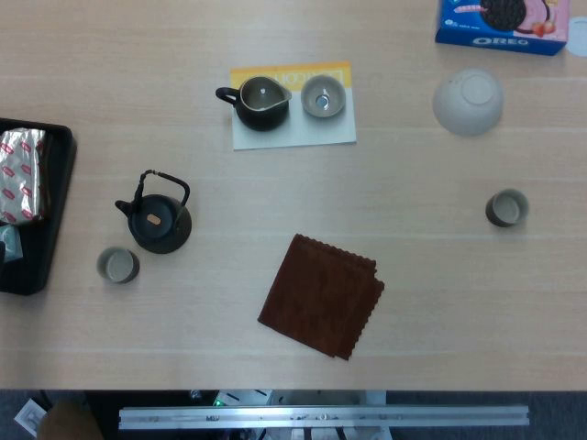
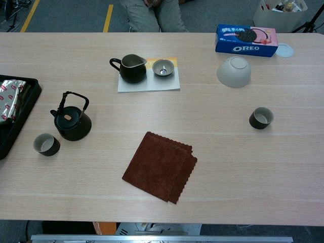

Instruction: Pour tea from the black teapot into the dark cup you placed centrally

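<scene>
black teapot (image 1: 158,222) upright left of brown cloth (image 1: 321,295), dark cup (image 1: 118,265) just beside teapot. neither hand in view, state can't tell.

a pale wood-grain tabletop (image 2: 228,167) carries everything. at its left stand a black teapot (image 2: 71,119) and, just beside it toward the near edge, a dark cup (image 2: 46,144). a black tray (image 2: 14,126) sits at the left edge. a folded brown cloth (image 2: 159,165) lies near the middle. farther back lies a card mat (image 2: 149,83). to the right are an upturned grey bowl (image 2: 234,71), a second dark cup (image 2: 261,118), an oreo box (image 2: 246,40) and a round lid (image 2: 285,49).
</scene>
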Tool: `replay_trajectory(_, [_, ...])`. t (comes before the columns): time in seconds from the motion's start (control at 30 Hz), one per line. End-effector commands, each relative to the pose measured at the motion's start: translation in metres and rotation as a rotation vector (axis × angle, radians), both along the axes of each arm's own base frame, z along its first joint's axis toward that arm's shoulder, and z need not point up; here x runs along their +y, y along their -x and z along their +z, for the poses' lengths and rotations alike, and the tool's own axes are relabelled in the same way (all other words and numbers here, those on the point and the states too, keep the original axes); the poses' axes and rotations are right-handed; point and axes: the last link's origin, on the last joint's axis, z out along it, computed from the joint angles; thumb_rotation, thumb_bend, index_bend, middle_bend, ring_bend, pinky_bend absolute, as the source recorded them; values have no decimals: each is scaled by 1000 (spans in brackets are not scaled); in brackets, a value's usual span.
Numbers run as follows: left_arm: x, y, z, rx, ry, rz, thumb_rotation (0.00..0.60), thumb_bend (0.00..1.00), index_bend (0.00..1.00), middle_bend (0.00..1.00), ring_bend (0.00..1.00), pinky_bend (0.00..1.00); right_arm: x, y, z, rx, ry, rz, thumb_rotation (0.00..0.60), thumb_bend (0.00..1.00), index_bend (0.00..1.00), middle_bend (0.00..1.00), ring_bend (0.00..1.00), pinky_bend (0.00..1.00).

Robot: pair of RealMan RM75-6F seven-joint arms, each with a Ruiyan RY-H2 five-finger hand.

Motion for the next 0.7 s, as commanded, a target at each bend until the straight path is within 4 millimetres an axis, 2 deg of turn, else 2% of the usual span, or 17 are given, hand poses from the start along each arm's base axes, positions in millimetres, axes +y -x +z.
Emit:
replay_trajectory(0.03, [0, 0, 0, -1, 5, 3, 600, 310, 255, 224, 133, 85, 0, 0, 0, 3, -1, -1, 600, 120, 170, 141, 13, 129])
replay_trajectory(0.43, [4, -2, 5, -5, 21, -9, 600, 310, 255, 224, 133, 85, -1, -1, -3, -4, 3, 6, 600, 120, 182, 141, 13, 129])
replay_trajectory(0.7, [15, -5, -3, -12, 136, -22, 600, 310, 255, 260, 133, 85, -5, -5, -1, 4, 7, 21, 600, 120, 217, 141, 13, 129])
